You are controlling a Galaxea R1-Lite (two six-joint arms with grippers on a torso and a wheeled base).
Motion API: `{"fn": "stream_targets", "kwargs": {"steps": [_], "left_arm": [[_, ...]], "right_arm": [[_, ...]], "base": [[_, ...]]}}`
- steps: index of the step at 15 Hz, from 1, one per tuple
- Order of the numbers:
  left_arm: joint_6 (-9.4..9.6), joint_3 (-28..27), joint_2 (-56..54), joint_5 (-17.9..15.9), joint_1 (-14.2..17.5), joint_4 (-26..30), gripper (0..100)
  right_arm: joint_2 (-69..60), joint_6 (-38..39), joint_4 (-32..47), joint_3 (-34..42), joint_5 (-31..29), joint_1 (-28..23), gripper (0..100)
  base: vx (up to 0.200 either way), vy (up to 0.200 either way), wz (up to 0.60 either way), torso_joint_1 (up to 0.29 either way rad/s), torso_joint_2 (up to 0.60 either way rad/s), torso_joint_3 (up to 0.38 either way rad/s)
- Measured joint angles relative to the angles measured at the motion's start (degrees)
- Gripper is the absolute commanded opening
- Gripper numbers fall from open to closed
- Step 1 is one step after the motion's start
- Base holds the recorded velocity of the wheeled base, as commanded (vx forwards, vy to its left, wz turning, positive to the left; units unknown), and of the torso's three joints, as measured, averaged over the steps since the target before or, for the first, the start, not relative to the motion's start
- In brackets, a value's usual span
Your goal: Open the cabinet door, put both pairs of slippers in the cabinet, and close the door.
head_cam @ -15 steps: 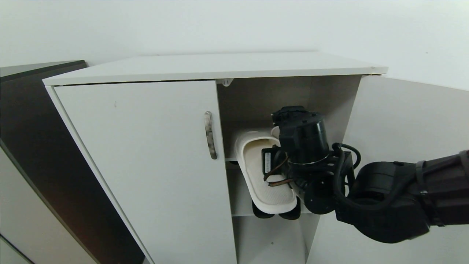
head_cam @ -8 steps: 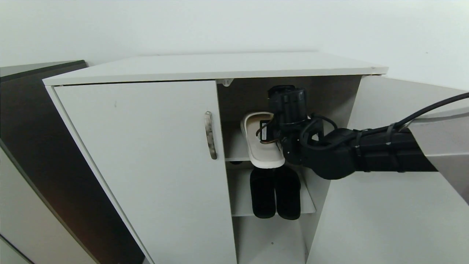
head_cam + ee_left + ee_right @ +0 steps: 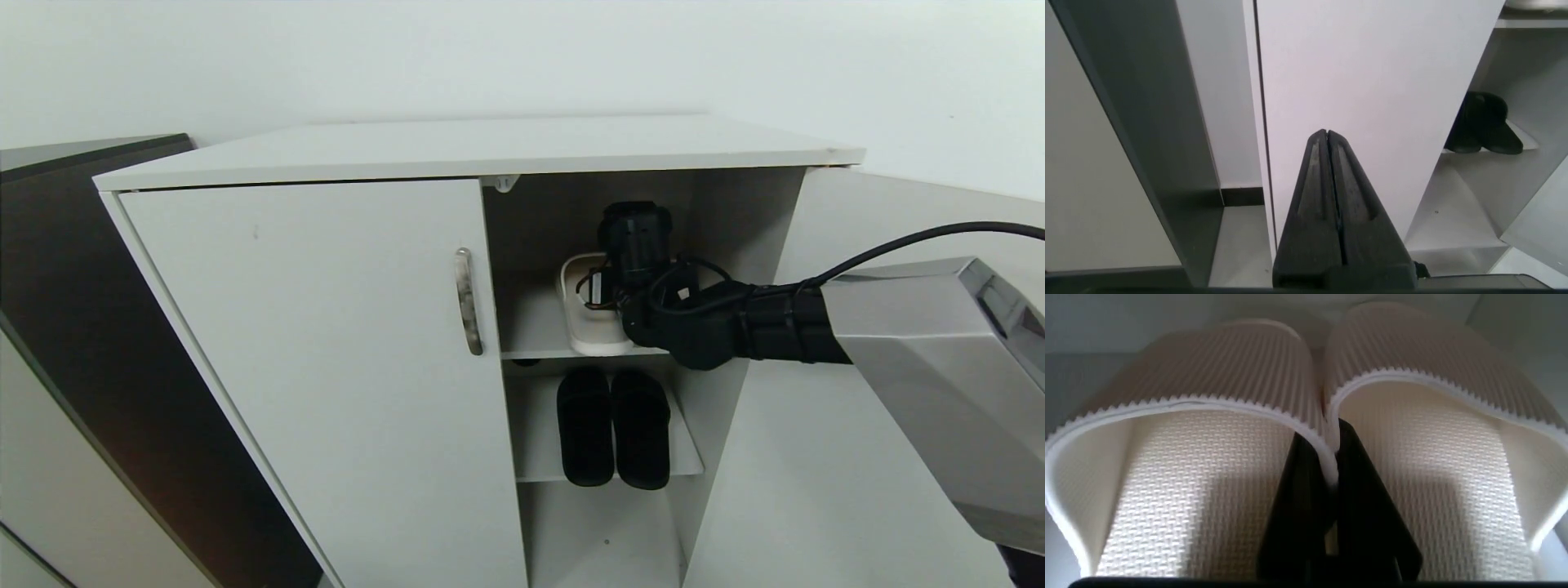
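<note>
The white cabinet (image 3: 343,343) has its right door swung open and its left door shut. A pair of black slippers (image 3: 612,426) lies on the middle shelf, also seen from the side as black slippers (image 3: 1485,124). My right arm reaches onto the upper shelf, where the white slippers (image 3: 581,314) rest. My right gripper (image 3: 1328,467) is shut on the two inner strap edges of the white slippers (image 3: 1192,482), holding the pair together. My left gripper (image 3: 1327,140) is shut on nothing, low in front of the closed left door (image 3: 1364,98).
The open right door (image 3: 849,457) stands to the right of the arm. A dark panel (image 3: 90,327) leans at the cabinet's left. The bottom compartment (image 3: 600,535) holds nothing. A metal handle (image 3: 467,300) is on the left door.
My right arm carried the white slippers from in front of the upper shelf deep onto it; the black pair is uncovered. The left gripper is unchanged.
</note>
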Motion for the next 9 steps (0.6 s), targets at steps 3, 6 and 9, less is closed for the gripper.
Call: {"fn": "stream_targets", "kwargs": {"steps": [3,6,9], "left_arm": [[0.00,0.0,0.0,0.0,0.0,0.0,0],[0.02,0.0,0.0,0.0,0.0,0.0,0],[0.00,0.0,0.0,0.0,0.0,0.0,0]], "right_arm": [[1.7,0.0,0.0,-1.3,0.0,0.1,0],[2.4,0.3,0.0,-1.7,0.0,0.0,100],[1.3,1.2,-0.3,0.8,-0.2,0.3,100]], "base": [[0.000,0.000,0.00,0.000,0.00,0.000],[0.000,0.000,0.00,0.000,0.00,0.000],[0.000,0.000,0.00,0.000,0.00,0.000]]}}
